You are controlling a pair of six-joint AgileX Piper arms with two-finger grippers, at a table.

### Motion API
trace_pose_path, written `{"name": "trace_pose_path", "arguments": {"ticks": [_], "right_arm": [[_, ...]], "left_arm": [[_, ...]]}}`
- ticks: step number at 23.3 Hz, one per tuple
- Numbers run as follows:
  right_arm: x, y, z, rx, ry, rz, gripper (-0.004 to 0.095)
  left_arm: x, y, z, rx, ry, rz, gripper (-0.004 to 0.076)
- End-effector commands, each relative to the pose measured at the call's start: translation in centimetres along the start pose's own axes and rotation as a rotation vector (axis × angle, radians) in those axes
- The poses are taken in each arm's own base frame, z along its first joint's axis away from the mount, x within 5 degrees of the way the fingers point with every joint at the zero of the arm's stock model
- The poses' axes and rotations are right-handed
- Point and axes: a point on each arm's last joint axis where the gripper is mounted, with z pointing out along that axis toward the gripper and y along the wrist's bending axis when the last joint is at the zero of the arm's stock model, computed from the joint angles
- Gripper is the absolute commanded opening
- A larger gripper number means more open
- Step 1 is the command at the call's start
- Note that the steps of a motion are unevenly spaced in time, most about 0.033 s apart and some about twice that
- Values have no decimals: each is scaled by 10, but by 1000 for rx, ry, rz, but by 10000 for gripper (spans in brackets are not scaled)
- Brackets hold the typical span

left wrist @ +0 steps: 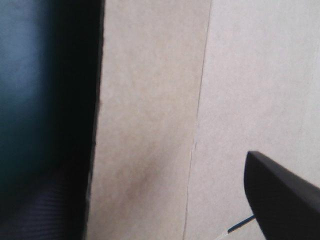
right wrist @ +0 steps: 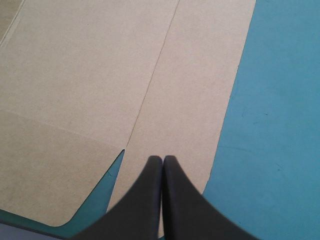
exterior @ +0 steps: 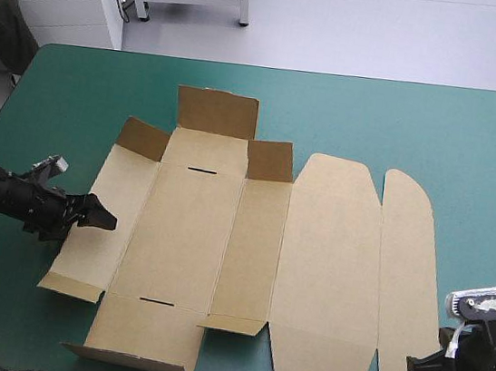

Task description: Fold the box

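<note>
**High view:** the brown box (exterior: pixel 189 233) lies almost flat at mid-counter (exterior: pixel 420 126), with only its small end flaps raised. The left end effector (exterior: pixel 97 218) sits at the outer edge of the left side wall. The right end effector (exterior: pixel 414 366) is by the near corner of the lid flap.

**Left wrist view:** one black finger (left wrist: pixel 285 200) shows over the board, well off centre, so the fingers stand apart.

**Right wrist view:** the fingers are pressed together, with the tip over the lid flap.

**Judgement:** this is an early step, raising the left side wall. The next move calls for catching that edge and tipping it upright.
</note>
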Motion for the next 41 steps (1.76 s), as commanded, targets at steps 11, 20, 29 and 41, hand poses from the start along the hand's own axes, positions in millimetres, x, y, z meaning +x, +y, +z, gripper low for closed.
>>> {"name": "trace_pose_path", "arguments": {"ticks": [11,20,29,41], "right_arm": [[-8,-1,-5,10,-63,-4,-20],[-8,-1,-5,8,-62,-3,-20],[-8,-1,-5,14,-55,-6,-20],[-10,-1,-5,16,-76,-45,-20]], "left_arm": [[13,-33,4,56,101,75,331],[11,-34,4,58,77,70,14],[7,-41,1,113,37,135,-8],[-23,-200,-82,-203,-254,734,-8]]}}
